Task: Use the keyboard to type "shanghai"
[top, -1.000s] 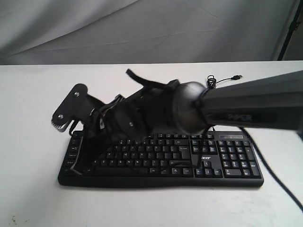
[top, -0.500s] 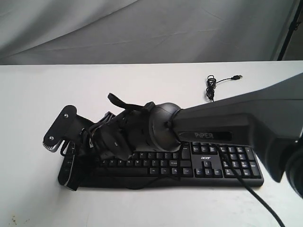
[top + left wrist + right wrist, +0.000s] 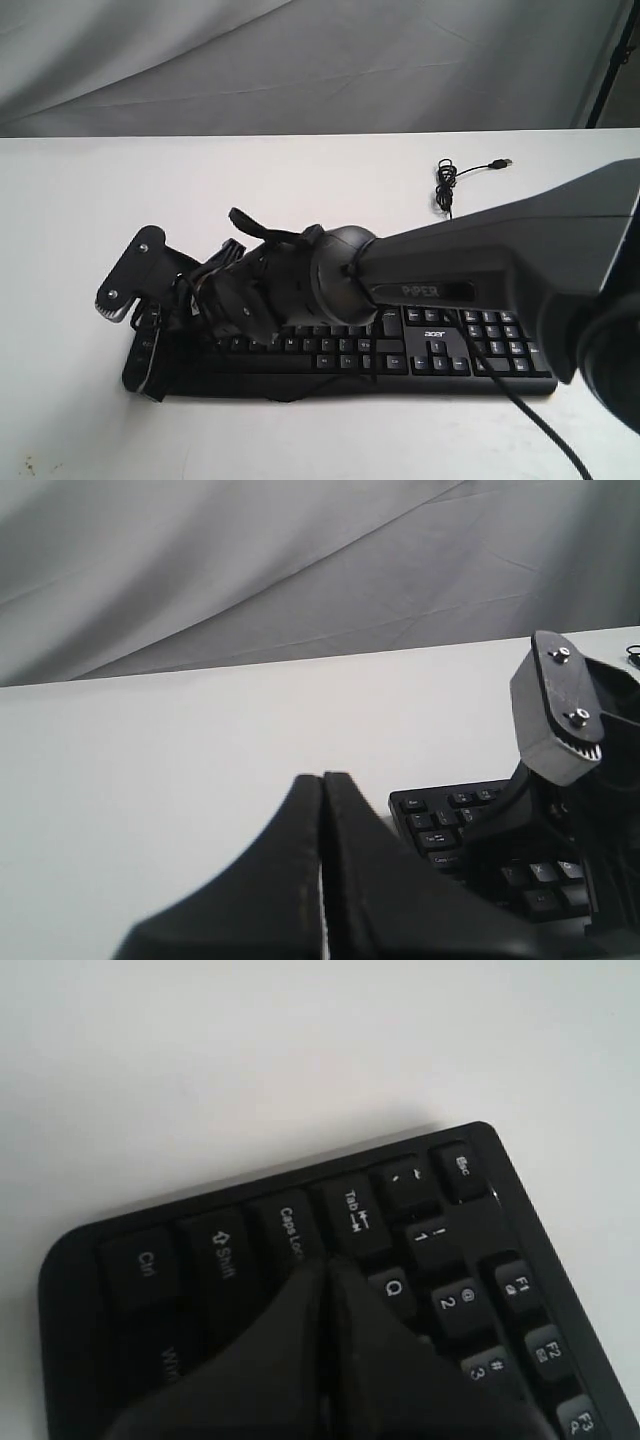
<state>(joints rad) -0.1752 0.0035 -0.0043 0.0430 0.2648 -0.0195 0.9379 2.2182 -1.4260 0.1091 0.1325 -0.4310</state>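
Keyboard (image 3: 440, 350), black, white "acer" logo (image 3: 432, 337), flat on white table (image 3: 300, 170) near its front edge, right gripper (image 3: 324, 1265) clenched empty, tip at Caps Lock and Tab keys (image 3: 350, 1210), arm (image 3: 480, 270) marked "PIPER", left gripper (image 3: 322, 778) clenched empty, near keyboard's Esc corner

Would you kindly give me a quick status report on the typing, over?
Right gripper shut, tips down by Caps Lock. Left gripper shut, off the keyboard, beyond its Esc end. Right arm spans the letter keys, hiding them.

Left gripper (image 3: 322, 780) and right gripper (image 3: 326, 1265) each have jaws pressed together.
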